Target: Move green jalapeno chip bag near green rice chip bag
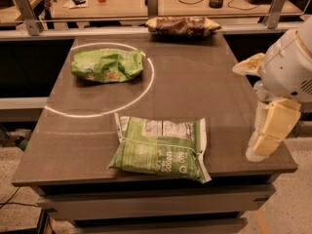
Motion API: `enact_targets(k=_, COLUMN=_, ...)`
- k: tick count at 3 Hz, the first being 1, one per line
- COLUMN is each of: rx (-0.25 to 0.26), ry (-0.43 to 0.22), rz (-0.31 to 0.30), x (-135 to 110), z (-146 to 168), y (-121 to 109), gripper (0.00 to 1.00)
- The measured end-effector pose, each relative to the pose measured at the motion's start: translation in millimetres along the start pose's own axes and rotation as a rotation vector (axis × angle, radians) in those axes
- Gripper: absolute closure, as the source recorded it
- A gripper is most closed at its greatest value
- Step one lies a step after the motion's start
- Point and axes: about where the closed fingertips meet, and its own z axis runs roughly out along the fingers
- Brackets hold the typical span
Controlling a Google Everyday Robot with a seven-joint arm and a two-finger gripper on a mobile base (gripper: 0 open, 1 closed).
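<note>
one claw [261, 149] hangs by the table's [204, 82] right edge, off the jalapeno bag [161, 150].

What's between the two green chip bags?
Camera view: only bare table and a white ring line between the jalapeno bag and rice bag. The gripper hangs at the table's right edge.

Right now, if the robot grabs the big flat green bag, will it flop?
Probably floppy: the jalapeno bag lies flat and crinkled, so its loose ends would likely sag. It looks thin, so it is likely light for its size. The tool hangs by the edge of the table, apart from the bag.
</note>
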Motion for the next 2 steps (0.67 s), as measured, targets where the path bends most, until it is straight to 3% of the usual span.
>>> enact_targets(k=1, rx=-0.049, ry=-0.064, rz=-0.069, x=-12.4, z=23.5, y=19.1, gripper=0.0)
enact_targets(k=2, rx=-0.076, ry=-0.092, rz=-0.086, x=-24.4, z=44.1, y=27.7, gripper=0.0)
